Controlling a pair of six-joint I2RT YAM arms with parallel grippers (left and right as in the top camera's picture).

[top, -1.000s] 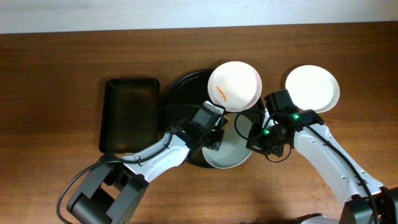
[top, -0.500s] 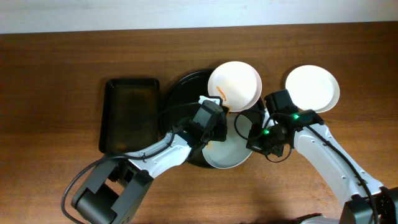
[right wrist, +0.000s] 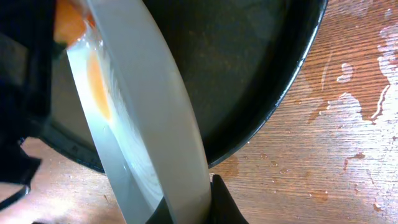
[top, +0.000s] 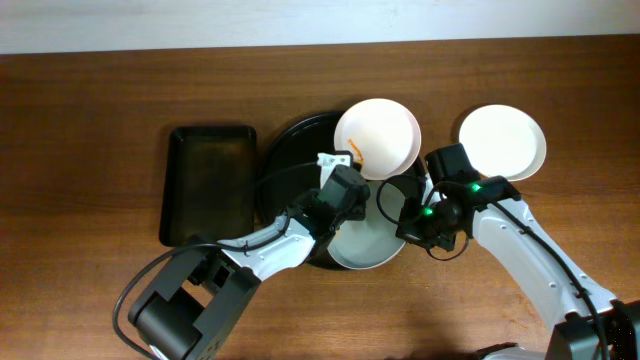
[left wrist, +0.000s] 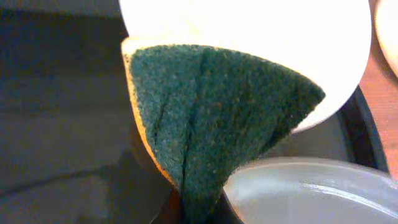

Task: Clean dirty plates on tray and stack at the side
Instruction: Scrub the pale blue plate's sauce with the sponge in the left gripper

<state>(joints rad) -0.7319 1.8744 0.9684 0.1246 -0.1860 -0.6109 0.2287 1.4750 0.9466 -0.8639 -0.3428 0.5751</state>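
Carefully, we keep our right gripper [top: 412,224] clamped on the near plate [right wrist: 149,124], tilting it, while our left gripper [top: 345,188], pinching the sponge [left wrist: 211,118], scrubs the orange smears [right wrist: 96,81].

1. The left arm [top: 270,240] is wearing white shells over black joints above a black base [top: 185,310].
2. The right arm [top: 530,255] is showing matching white links.
3. The left gripper [top: 338,172] and right gripper [top: 406,227] are carrying black housings.
4. Green lights [top: 430,211] are glowing at the right wrist.
5. A black cable [top: 127,290] is looping beside the base.
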